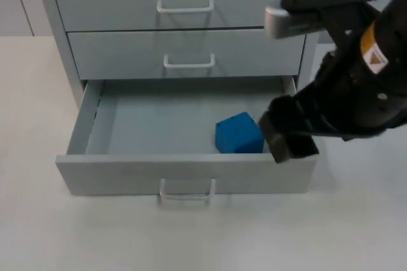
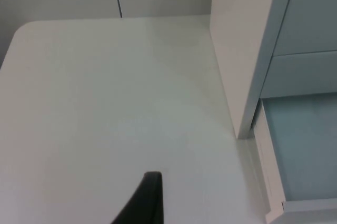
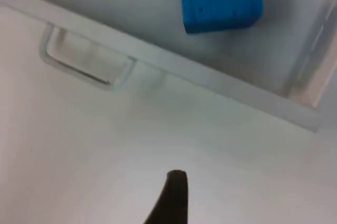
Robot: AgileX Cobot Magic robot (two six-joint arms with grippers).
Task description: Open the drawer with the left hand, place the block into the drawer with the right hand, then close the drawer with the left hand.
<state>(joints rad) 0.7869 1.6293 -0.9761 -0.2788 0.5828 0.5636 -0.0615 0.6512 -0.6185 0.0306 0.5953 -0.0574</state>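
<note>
A grey cabinet's bottom drawer (image 1: 82,131) stands pulled open at the centre of the top view. A blue block (image 1: 239,133) lies inside, near the front wall, right of centre. The right gripper (image 1: 289,132) hangs at centre right over the drawer's front corner, holding nothing; its opening cannot be told. The handle (image 1: 186,193) sits lower centre, free for closing.
</note>
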